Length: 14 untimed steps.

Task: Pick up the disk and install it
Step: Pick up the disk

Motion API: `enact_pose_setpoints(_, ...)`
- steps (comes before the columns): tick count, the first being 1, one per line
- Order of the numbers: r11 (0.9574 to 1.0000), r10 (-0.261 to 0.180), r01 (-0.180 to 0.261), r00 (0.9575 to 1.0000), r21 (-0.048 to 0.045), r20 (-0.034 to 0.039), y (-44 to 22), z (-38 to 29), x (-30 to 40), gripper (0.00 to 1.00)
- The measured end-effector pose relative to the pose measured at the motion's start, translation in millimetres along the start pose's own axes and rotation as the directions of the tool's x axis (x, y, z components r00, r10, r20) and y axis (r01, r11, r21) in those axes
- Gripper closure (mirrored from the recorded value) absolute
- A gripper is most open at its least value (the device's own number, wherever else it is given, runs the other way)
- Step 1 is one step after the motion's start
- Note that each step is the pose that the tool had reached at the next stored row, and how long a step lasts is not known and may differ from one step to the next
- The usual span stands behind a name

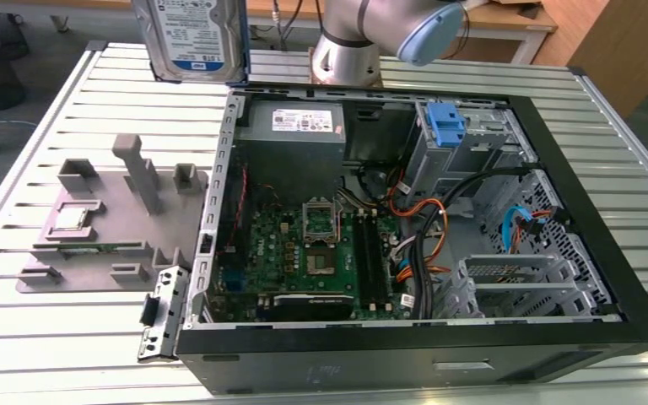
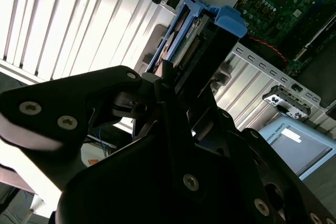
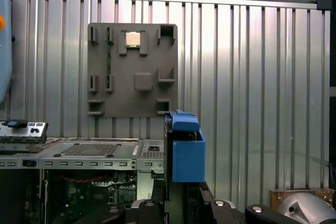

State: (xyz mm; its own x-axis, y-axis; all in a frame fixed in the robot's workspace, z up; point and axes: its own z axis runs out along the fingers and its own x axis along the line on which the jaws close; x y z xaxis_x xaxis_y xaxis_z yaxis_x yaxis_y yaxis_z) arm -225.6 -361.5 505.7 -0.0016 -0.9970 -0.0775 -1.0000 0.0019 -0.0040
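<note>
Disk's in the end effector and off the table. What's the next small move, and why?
Probably carry the disk toward the exterior view's right, over the drive cage. The end effector grips it, but it hangs over the table, outside the case.

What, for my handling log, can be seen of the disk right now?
The disk is a flat silver metal drive with a white-and-blue label, framed by blue plastic rails that meet in a blue handle end. It hangs upright in the air, off the slatted table, near a corner of the open computer case. In the second wrist view the claw is shut on the end opposite the handle; nothing else touches it.
</note>
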Motion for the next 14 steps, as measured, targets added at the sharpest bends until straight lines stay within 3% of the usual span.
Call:
enact_pose_setpoints(9,1.0,0.0,0.0,1.0,0.0,0.0,-10.6,0.1,0.0,0.65)
enact_pose_setpoints(14,1.0,0.0,0.0,1.0,0.0,0.0,-11.9,0.1,0.0,0.65)
